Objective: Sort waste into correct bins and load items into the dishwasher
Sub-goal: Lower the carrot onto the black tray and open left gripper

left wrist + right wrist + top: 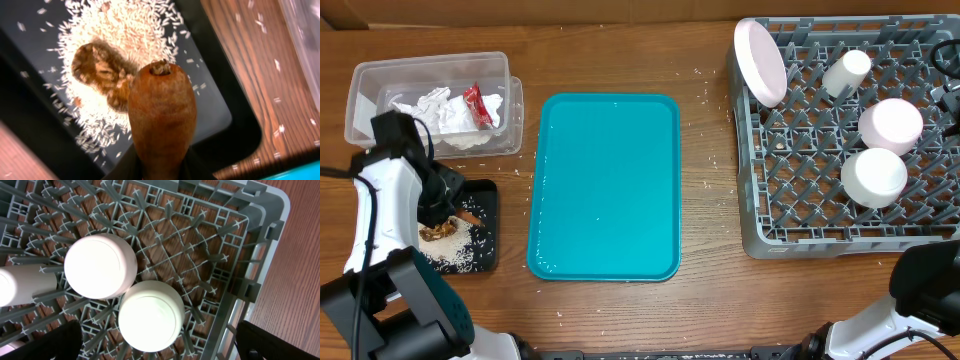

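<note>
My left gripper is shut on the orange carrot stick and holds it just above the shallow black tray. The tray holds white rice and the brown speckled lump. The clear tub holds crumpled white paper and the red wrapper. The grey dish rack holds the white plate, a cup and two bowls. My right gripper is open and empty above the bowls. No chopstick is in view.
The large teal serving tray lies in the middle of the table between the bins and the rack. Stray rice grains dot the wood around it. The rack's corner wall is close to my right fingers.
</note>
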You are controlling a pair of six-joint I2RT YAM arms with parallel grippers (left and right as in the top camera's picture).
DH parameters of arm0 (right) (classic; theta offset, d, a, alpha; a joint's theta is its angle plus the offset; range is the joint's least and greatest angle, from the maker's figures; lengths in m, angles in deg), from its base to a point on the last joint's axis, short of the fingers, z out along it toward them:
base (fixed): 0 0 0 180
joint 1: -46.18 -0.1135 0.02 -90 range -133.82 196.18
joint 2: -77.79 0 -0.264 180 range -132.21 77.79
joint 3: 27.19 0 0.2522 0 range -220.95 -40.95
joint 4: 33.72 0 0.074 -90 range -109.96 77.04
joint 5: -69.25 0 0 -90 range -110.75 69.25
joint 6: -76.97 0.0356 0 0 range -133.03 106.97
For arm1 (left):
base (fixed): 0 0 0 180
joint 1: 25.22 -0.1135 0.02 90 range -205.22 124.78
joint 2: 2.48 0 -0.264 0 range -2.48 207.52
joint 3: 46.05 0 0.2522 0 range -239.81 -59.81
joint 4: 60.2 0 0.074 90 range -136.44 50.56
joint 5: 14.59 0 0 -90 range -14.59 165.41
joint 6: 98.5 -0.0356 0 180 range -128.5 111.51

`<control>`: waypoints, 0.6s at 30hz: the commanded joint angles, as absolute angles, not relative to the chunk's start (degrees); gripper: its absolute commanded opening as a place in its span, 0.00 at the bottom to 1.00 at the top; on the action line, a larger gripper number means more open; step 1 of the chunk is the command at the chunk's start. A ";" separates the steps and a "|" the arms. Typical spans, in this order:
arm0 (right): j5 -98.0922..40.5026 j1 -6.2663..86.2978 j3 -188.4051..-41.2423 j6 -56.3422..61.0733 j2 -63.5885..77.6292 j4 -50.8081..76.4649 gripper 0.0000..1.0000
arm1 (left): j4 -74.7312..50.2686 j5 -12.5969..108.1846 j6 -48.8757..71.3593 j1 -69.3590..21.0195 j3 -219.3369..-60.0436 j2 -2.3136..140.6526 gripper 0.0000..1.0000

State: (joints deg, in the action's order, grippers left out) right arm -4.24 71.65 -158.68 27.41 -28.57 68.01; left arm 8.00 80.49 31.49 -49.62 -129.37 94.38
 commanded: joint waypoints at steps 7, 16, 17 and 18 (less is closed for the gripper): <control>-3.87 71.65 -158.81 27.41 -27.81 67.72 1.00 | -0.66 78.74 34.25 -52.27 -125.11 93.79 0.20; -3.87 71.65 -158.81 27.41 -27.81 67.72 1.00 | -0.02 78.79 34.40 -52.27 -125.11 93.79 0.41; -3.87 71.65 -158.81 27.41 -27.81 67.72 1.00 | 0.02 78.79 34.38 -52.24 -125.11 93.79 0.46; -3.87 71.65 -158.81 27.44 -27.81 67.72 1.00 | 0.09 78.79 34.38 -52.24 -125.11 93.79 0.48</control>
